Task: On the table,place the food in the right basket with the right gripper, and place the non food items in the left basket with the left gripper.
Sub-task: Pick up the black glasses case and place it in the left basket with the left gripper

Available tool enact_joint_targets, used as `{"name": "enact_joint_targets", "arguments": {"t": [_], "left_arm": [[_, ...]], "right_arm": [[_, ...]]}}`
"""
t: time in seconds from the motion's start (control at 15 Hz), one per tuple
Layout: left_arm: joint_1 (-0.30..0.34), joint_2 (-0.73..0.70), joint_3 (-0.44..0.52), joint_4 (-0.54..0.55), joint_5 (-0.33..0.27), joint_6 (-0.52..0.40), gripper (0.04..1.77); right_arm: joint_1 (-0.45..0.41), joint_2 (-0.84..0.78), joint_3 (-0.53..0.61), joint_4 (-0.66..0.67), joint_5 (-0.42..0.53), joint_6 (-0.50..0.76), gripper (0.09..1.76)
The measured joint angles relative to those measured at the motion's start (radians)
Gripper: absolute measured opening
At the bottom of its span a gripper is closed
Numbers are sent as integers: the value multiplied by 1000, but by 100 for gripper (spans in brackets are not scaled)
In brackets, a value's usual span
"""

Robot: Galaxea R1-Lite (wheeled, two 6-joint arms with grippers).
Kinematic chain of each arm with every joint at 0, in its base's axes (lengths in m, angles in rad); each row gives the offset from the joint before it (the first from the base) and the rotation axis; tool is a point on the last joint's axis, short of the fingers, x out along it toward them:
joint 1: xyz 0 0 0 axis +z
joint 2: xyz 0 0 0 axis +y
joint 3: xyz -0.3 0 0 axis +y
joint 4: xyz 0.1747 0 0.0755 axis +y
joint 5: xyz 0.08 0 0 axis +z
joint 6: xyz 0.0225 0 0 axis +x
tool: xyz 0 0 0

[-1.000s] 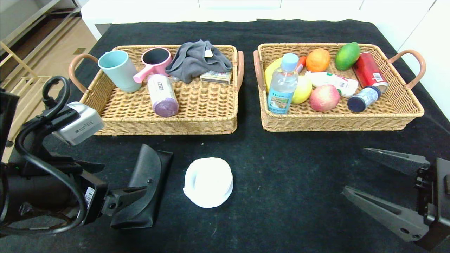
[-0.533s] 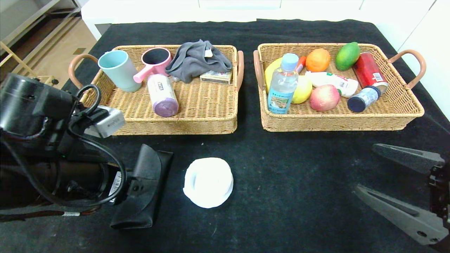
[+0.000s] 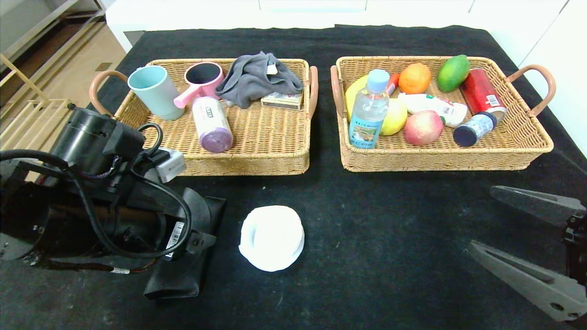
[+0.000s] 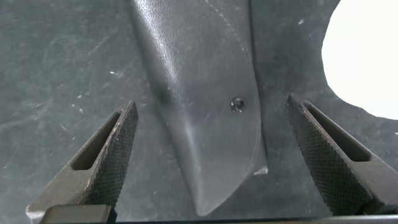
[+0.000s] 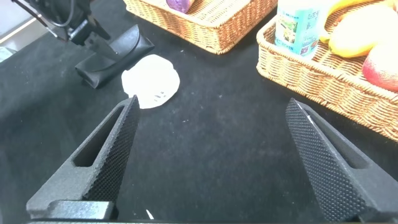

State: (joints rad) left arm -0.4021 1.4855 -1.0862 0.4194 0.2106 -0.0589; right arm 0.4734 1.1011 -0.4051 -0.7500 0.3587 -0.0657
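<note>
A flat black glasses case (image 3: 181,280) lies on the table (image 3: 367,220) at the front left. My left gripper (image 4: 210,106) hovers over it, open, one finger on each side of the case (image 4: 186,56) and apart from it. Just right of the case sits a white round dish (image 3: 271,237). At the front right my right gripper (image 3: 481,218) stands open and empty above bare cloth. The right basket (image 3: 527,146) holds a lemon (image 3: 395,117), a peach (image 3: 423,127), a water bottle (image 3: 369,110) and a small dark-capped bottle (image 3: 473,129).
The left basket (image 3: 247,162) holds a teal cup (image 3: 156,91), a pink scoop (image 3: 199,80), a grey cloth (image 3: 257,78), a purple roll (image 3: 212,124) and a small box. An orange, a green fruit, a red can and a banana also lie in the right basket.
My left arm has moved lower, turning its wrist down over the glasses case. The right gripper has barely moved.
</note>
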Motion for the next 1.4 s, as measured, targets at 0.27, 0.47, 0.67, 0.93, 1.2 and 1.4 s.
{"name": "enact_joint_targets", "arguments": {"t": [0.27, 0.47, 0.67, 0.93, 1.2, 1.4], "left_arm": [[0, 21, -4, -1, -2, 0, 172], [1, 33, -4, -5, -2, 0, 172], [4, 44, -4, -7, -2, 0, 172], [13, 60, -2, -6, -10, -1, 172], [14, 64, -4, -5, -2, -2, 172], [14, 67, -1, -4, -3, 0, 172]], "right_arm": [[0, 0, 1, 0, 0, 0, 171], [5, 0, 3, 0, -1, -1, 171], [8, 0, 8, 1, -1, -1, 171], [8, 3, 18, 2, 1, -27, 171], [13, 4, 24, 3, 1, -33, 171], [15, 6, 24, 3, 0, -33, 171]]}}
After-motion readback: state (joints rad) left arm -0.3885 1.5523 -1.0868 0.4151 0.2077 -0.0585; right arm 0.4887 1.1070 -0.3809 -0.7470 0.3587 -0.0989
